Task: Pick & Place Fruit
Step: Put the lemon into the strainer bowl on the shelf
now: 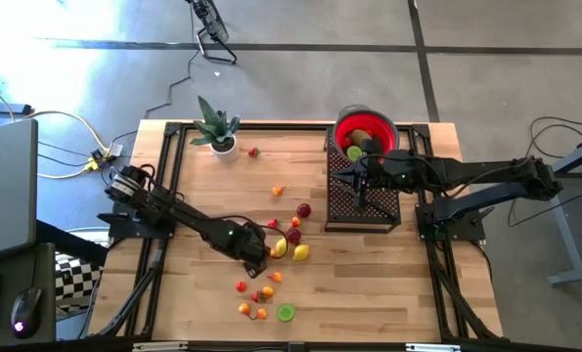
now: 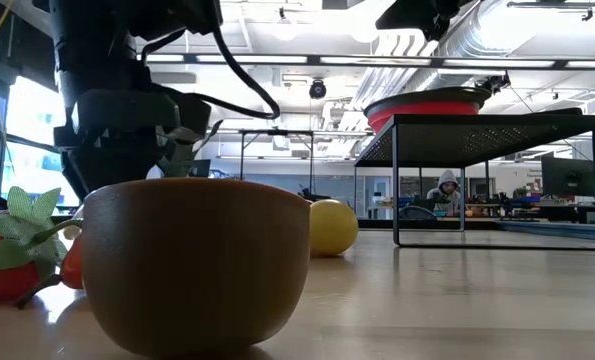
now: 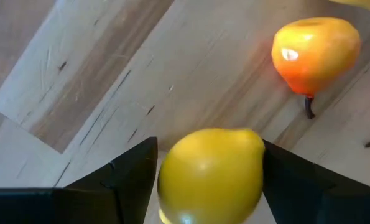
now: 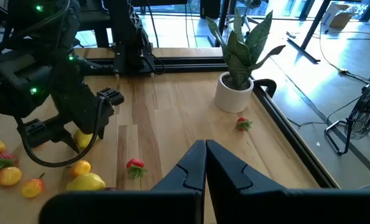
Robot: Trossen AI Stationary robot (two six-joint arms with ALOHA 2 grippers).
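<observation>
Small toy fruits lie scattered on the wooden table, among them a red one (image 1: 303, 209), an orange one (image 3: 314, 55) and a yellow one (image 1: 300, 252). My left gripper (image 1: 271, 246) points steeply down at the table's middle, shut on a yellow lemon-like fruit (image 3: 209, 174). My right gripper (image 1: 354, 178) hangs shut and empty over the black mesh rack (image 1: 364, 210). The red bowl (image 1: 366, 132) stands on the rack's far end, with a few fruits in it. My left gripper pinches the yellow fruit by its two opposite sides (image 3: 164, 180) between its two fingers, which come from above and point steeply down. The fruit fills the gap between the fingers (image 3: 132, 177). Whether it is clear of the table I cannot tell.
A potted plant (image 1: 217, 132) stands at the far left of the table. Several more fruits lie toward the near edge (image 1: 261, 298), with a green one (image 1: 286, 313) among them. A large orange-brown fruit (image 2: 197, 265) sits right before the low camera.
</observation>
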